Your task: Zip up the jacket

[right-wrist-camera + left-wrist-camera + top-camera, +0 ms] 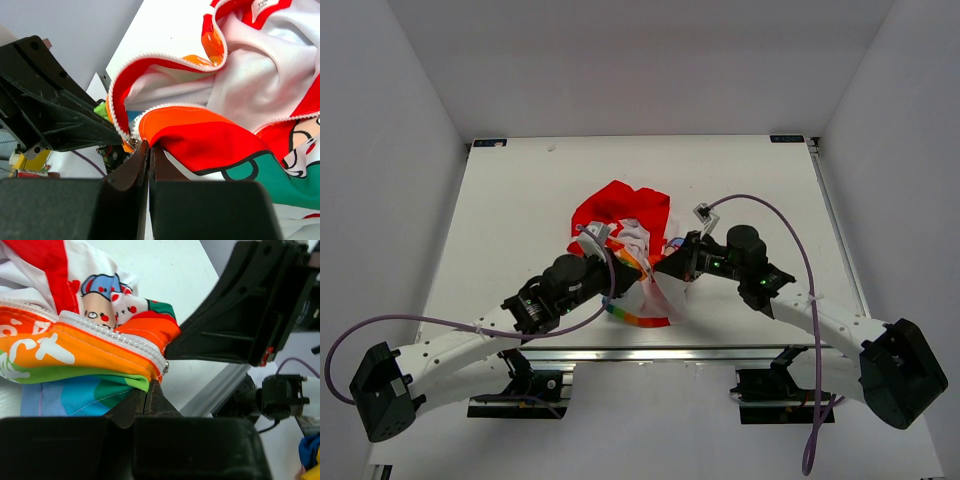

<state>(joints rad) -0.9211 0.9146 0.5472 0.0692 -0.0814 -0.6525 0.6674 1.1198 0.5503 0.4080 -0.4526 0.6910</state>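
The jacket (620, 215) lies crumpled mid-table, red hood to the back, its lower part lifted toward the near edge. My left gripper (638, 277) is shut on the bottom corner of the rainbow-striped half (75, 352), just below the end of its white zipper teeth (105, 332); its tips (146, 396) are pressed together. My right gripper (672, 266) is shut on the bottom corner of the other half (210, 135), its tips (149, 151) pinched beside a small metal zipper piece (134, 136). The two grippers are almost touching. The zipper is open above them.
An aluminium rail (650, 352) runs along the table's near edge, right below the grippers. Grey walls stand on the left, back and right. Purple cables (790, 225) loop from both arms. The other gripper's black body fills part of each wrist view (240, 310).
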